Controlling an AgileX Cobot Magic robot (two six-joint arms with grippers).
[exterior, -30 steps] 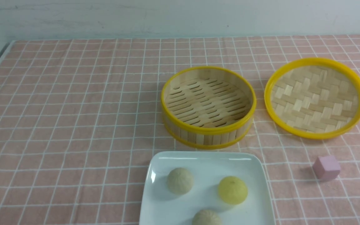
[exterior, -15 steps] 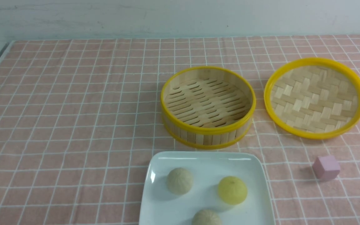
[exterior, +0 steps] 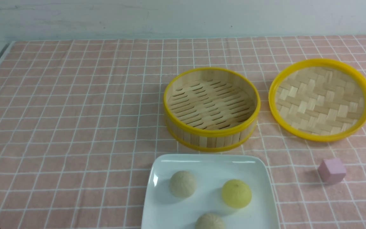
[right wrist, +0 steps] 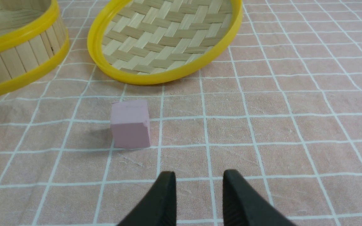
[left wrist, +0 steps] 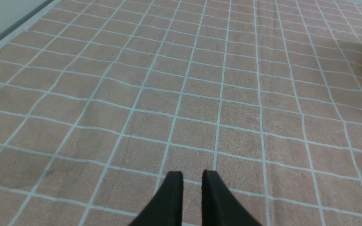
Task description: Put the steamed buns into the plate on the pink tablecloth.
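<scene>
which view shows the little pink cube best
The right wrist view: the pink cube sits close and large, its top and front faces clear, on the pink tablecloth. The front view shows it small, right of the plate. The left wrist view shows none of it.

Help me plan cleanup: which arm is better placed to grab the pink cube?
Right. The right claw hangs open just short of the pink cube; the left claw hangs over tablecloth, cube out of its view.

No readable text anywhere — no labels, numbers.
</scene>
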